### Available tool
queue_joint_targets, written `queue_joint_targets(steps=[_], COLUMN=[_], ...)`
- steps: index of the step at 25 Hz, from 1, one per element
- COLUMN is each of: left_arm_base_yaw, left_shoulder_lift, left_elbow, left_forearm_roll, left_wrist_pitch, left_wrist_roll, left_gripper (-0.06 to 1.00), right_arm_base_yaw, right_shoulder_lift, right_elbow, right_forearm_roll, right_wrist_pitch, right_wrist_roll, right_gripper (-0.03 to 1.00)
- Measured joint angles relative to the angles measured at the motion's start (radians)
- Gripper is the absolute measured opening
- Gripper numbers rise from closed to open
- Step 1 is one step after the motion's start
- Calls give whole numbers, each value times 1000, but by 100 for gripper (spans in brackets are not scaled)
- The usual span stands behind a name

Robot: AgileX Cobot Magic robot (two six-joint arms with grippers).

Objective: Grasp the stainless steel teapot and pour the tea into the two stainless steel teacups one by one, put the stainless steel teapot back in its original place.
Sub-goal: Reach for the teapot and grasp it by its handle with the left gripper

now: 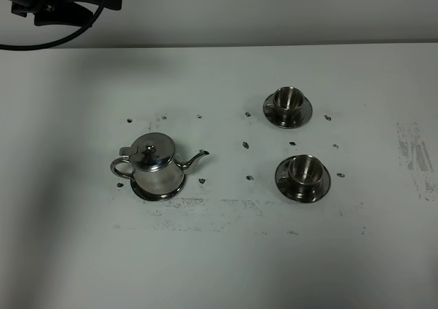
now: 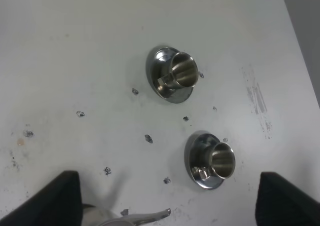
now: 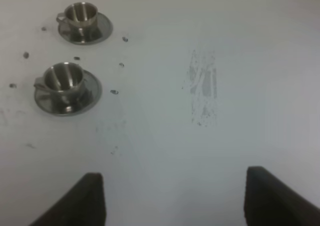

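Observation:
The stainless steel teapot (image 1: pixel 156 162) stands upright on its flat saucer (image 1: pixel 147 194), left of centre, with its spout pointing right. Only its spout and part of its body show in the left wrist view. The far teacup (image 1: pixel 289 100) and the near teacup (image 1: pixel 304 172) each stand on a saucer at the right. Both also show in the left wrist view, far (image 2: pixel 180 70) and near (image 2: pixel 220 161), and in the right wrist view, far (image 3: pixel 80 15) and near (image 3: pixel 65 78). My left gripper (image 2: pixel 170 201) is open and empty, raised behind the teapot. My right gripper (image 3: pixel 175 201) is open and empty, right of the cups.
A dark part of the left arm (image 1: pixel 68 1) with a cable hangs at the far left corner. The white table (image 1: pixel 226 254) carries small dark marks and a grey scuff (image 1: pixel 414 148) at the right. The table's far edge meets a wall.

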Motion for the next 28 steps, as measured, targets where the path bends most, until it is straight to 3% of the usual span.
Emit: queue_joint_targets(steps=[28], left_arm_base_yaw=[0], left_shoulder_lift=[0], left_elbow=[0], left_forearm_roll=[2], left_wrist_pitch=[0], left_wrist_roll=[29], left_gripper=[69], right_arm_base_yaw=[3], right_shoulder_lift=[0], right_elbow=[2], right_forearm_roll=[36], right_wrist_pitch=[-8], right_wrist_roll=[1], right_gripper=[59])
